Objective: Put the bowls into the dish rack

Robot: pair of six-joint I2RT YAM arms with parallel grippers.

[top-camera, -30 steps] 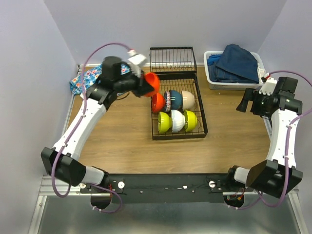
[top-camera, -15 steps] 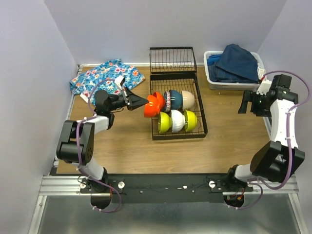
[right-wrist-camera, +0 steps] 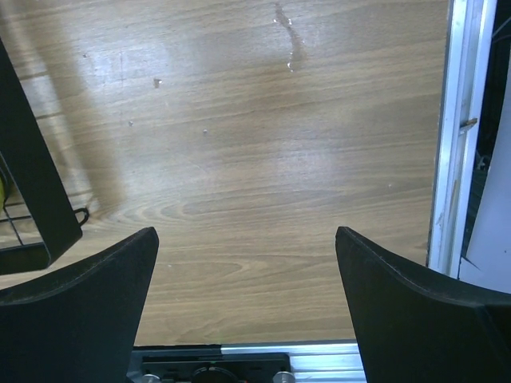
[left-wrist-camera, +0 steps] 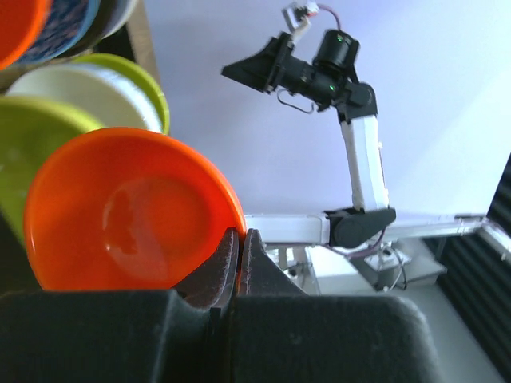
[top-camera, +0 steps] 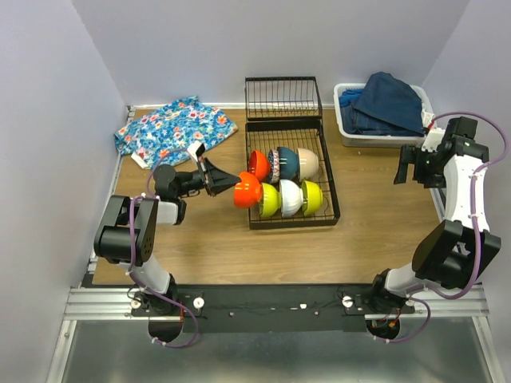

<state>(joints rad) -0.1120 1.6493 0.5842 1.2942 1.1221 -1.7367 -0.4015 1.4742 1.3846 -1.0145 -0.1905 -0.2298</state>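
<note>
Shifted nearer and lower over the last half second, left arm folded tighter: red-orange bowl [top-camera: 247, 190] now at the left edge of the dish rack [top-camera: 332, 209], level with the front row rather than the back one. Pinched by the rim between the closed fingers of the left end effector [top-camera: 228, 183], jaws almost meeting across the thin wall in the wrist view. Held on edge, opening turned toward the arm, presumably to match the seven already standing in the slots: second red-orange bowl [top-camera: 258, 165], blue-white patterned bowl [top-camera: 274, 165], dark blue bowl [top-camera: 287, 162] and beige bowl [top-camera: 307, 162] behind; yellow-green bowl [top-camera: 269, 199], white bowl [top-camera: 290, 198] and another yellow-green in front. Judged as lining up for the left end of the front row, just beside the yellow-green bowl. Not yet seated; contact with the wires impossible to tell. Parked over bare table [right-wrist-camera: 263, 144], well right of the rack, fingers spread wide and holding nothing: right end effector [right-wrist-camera: 247, 263], likely out of the way on purpose.
</note>
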